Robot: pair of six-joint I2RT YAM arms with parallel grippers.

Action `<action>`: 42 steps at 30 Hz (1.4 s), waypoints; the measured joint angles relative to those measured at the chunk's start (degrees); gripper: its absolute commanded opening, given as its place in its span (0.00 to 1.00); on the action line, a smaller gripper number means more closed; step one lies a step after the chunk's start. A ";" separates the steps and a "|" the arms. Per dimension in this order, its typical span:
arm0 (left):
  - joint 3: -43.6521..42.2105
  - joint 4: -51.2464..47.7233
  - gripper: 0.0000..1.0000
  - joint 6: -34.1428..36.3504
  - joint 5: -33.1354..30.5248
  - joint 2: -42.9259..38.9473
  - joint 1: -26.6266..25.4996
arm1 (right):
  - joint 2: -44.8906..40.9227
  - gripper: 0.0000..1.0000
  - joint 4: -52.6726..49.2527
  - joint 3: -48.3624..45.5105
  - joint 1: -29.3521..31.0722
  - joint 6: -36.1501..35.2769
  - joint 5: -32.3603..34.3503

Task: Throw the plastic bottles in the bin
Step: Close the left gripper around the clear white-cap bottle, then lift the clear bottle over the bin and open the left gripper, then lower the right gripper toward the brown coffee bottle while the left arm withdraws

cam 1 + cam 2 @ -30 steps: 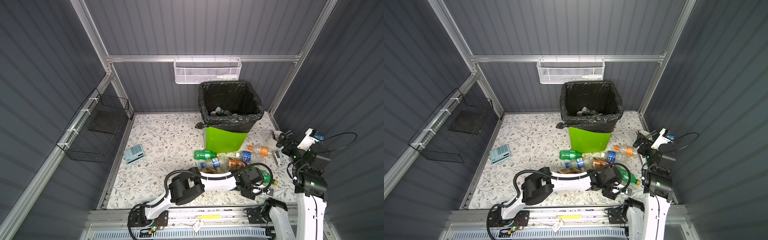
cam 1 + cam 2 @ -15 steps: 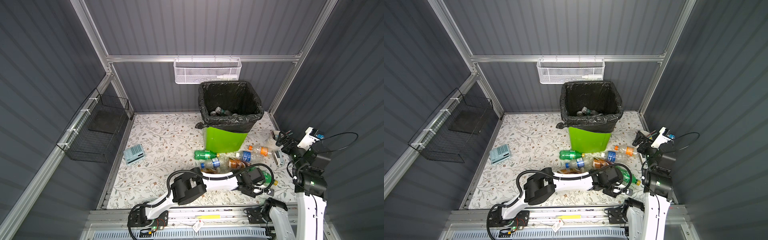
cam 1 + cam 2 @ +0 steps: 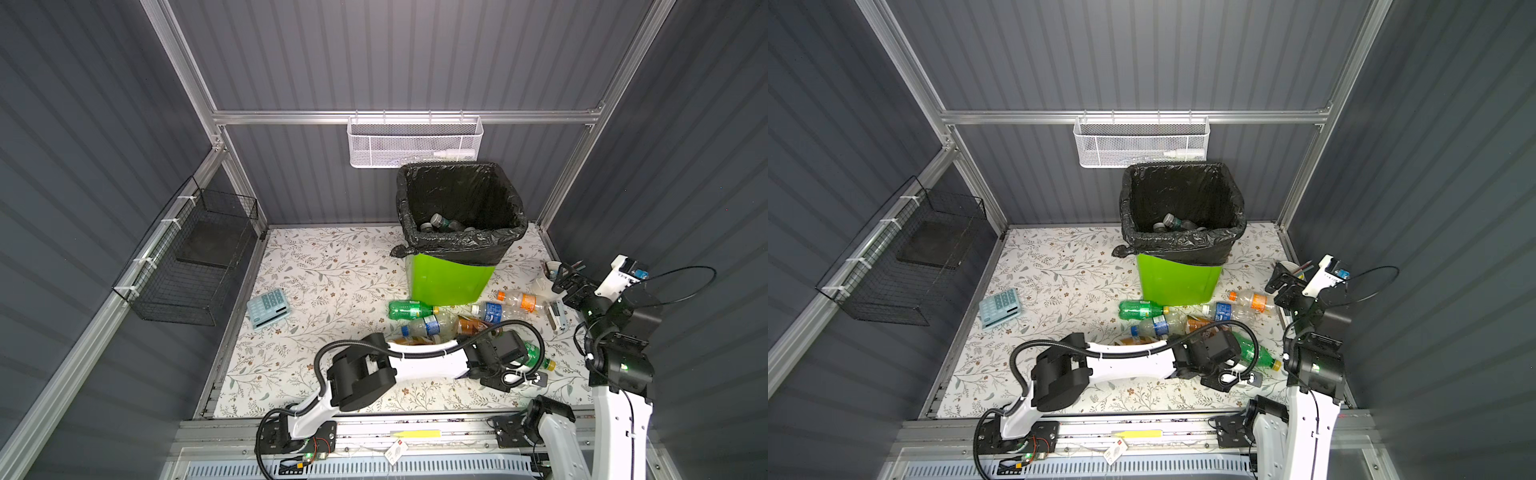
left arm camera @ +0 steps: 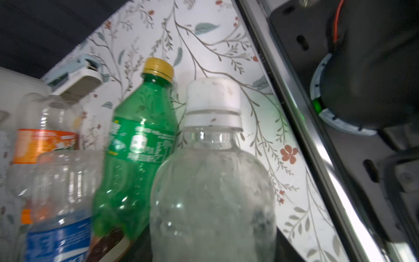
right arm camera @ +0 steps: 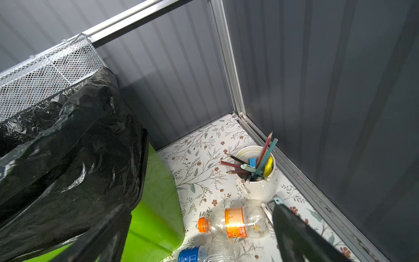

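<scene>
Field note: my left gripper (image 3: 509,372) is low at the near right of the plastic bottles (image 3: 436,324). Its jaws most likely grip a bottle. The clear white-capped bottle (image 4: 210,181) lies right before my wrist, long axis along my reach, cap pointing away. The bin (image 3: 451,282) stands beyond, toward the back wall.

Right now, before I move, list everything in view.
bin: one, bright green with black liner, back centre
bottles in bin: several, partly hidden, low inside
bottles on table: at least seven, clear, green, brown, before the bin
mesh basket: one, white, back rail
wire basket: one, black, left wall
calculator: one, pale blue, table left
pencil cup: one, white, far right corner
left gripper: black, low, most likely gripping a clear white-capped bottle
right gripper: black, open, empty, near pencil cup
</scene>
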 measured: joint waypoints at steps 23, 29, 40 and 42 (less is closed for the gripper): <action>-0.76 25.99 0.55 5.88 -20.44 -52.02 8.07 | 0.74 0.99 3.98 0.04 -0.26 3.19 -1.14; -1.03 39.58 0.56 4.15 -18.03 -53.40 11.54 | 0.63 0.99 4.33 0.09 -0.26 3.54 -1.97; 46.73 10.73 1.00 -23.89 1.07 -4.17 30.58 | -2.64 0.99 1.49 1.53 -0.26 2.86 -4.04; 41.72 7.43 1.00 -25.27 1.36 -3.80 30.45 | -3.37 0.99 0.70 2.25 -0.26 1.95 -3.56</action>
